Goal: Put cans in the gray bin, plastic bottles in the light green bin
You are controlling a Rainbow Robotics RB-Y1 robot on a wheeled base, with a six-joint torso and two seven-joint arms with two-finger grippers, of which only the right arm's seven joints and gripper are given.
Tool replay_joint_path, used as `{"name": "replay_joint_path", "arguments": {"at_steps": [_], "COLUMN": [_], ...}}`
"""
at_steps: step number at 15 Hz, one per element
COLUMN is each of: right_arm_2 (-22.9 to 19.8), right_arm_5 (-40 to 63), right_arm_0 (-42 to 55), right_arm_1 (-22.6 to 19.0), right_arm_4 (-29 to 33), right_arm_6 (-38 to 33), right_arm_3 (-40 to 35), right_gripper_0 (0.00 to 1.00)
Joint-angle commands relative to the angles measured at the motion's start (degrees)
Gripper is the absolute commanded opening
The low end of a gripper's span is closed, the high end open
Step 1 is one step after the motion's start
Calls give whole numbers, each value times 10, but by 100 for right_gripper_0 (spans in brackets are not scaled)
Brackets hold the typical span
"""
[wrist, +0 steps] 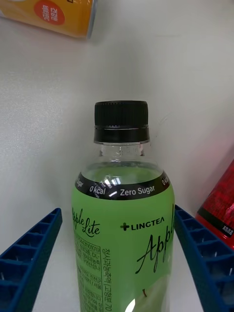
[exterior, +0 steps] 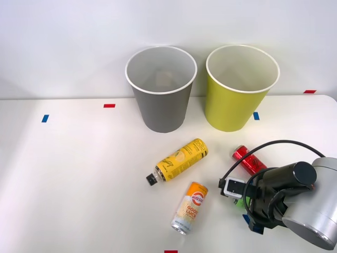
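The bright green plastic bottle (wrist: 122,243) with a black cap lies on the table between my right gripper's (wrist: 117,210) blue fingers (wrist: 29,248), which stand open on either side of it. In the front view the gripper (exterior: 248,213) sits low at the table's front right, and a sliver of the green bottle (exterior: 241,202) peeks out beneath it. The red can (exterior: 249,160) lies just behind the arm. The orange-and-cream can (exterior: 190,207) lies to the left, and the yellow bottle (exterior: 180,161) lies beyond it. The gray bin (exterior: 162,110) and the light green bin (exterior: 231,108) stand upright at the back.
Small red and blue tape marks (exterior: 109,105) dot the white table. A black cable (exterior: 274,143) loops above my wrist. The red can (wrist: 222,204) lies close beside one finger, and the orange can's end (wrist: 53,17) lies past the bottle's cap.
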Motion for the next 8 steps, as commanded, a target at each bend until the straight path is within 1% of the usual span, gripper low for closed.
{"name": "replay_joint_path", "arguments": {"at_steps": [1,5,8], "right_arm_2": [0,-3,-21], "right_arm_5": [0,-8,-33], "right_arm_0": [1,1,6], "right_arm_1": [3,2,2], "right_arm_4": [8,11,10], "right_arm_6": [2,-1,-13], "right_arm_3": [0,-2,-23], "right_gripper_0": [0,0,0]}}
